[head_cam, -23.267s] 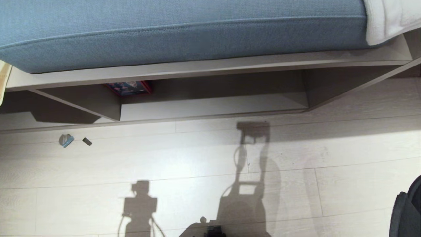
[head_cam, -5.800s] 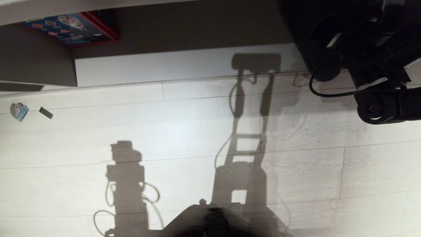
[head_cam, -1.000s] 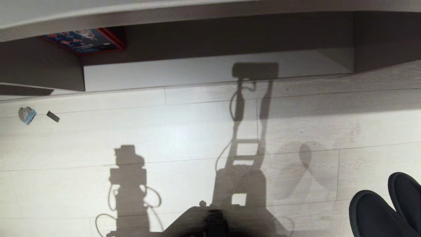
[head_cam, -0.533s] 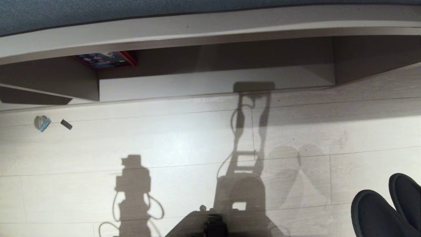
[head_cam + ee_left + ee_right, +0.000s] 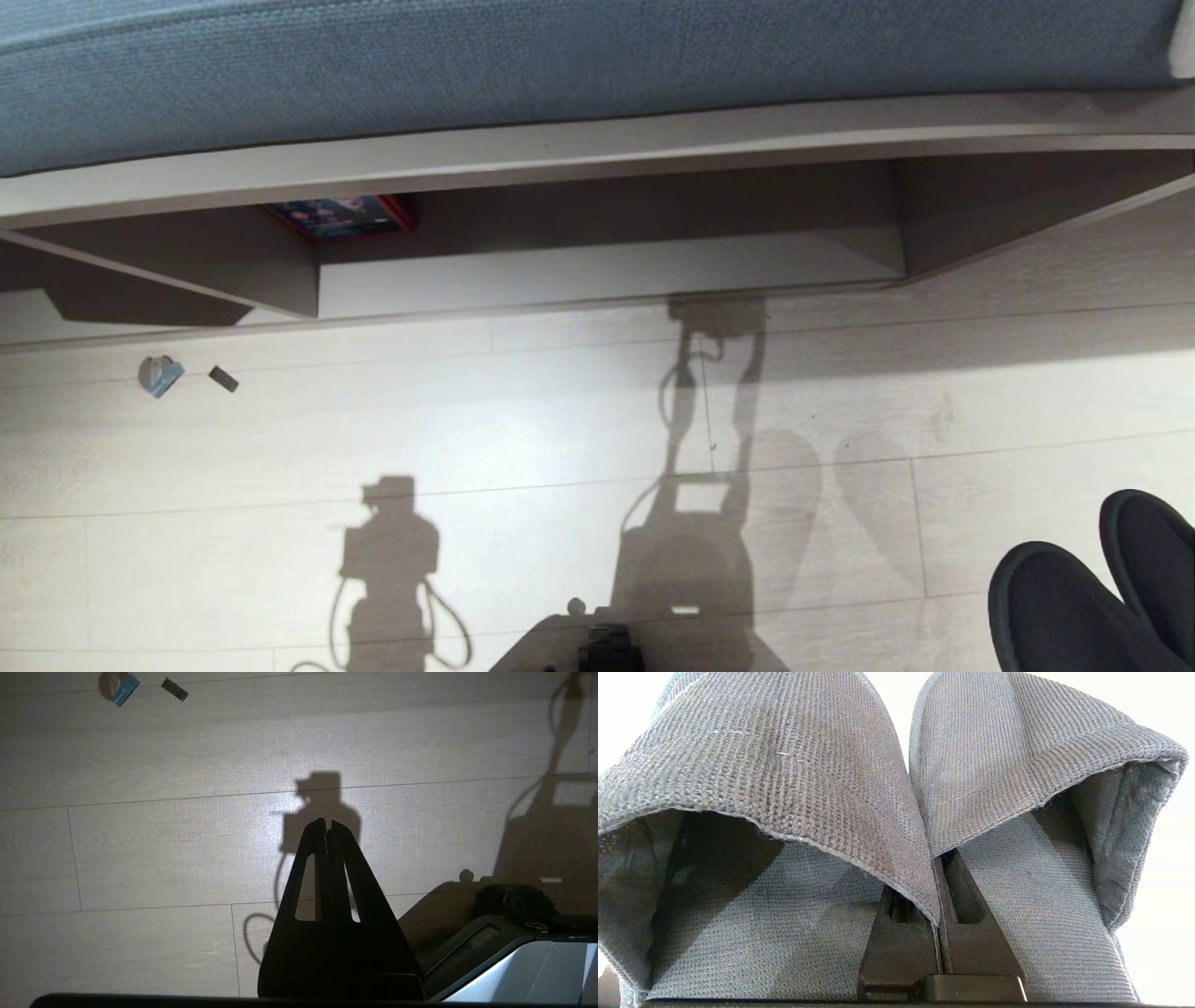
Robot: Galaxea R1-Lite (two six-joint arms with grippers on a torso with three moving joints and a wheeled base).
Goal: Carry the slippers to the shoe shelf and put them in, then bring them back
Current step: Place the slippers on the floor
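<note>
I see the shoe shelf [image 5: 597,280] across the pale floor [image 5: 523,429], low under a blue cushion [image 5: 560,65]. Its wide compartment holds only a red-edged box [image 5: 341,217] at the back, by the upright divider [image 5: 233,271]. The slippers [image 5: 896,788] hang side by side from my right end effector [image 5: 937,933], which is clamped on their inner edges, toes showing low on my right. My left end effector [image 5: 327,823] is closed and empty above the floor.
</note>
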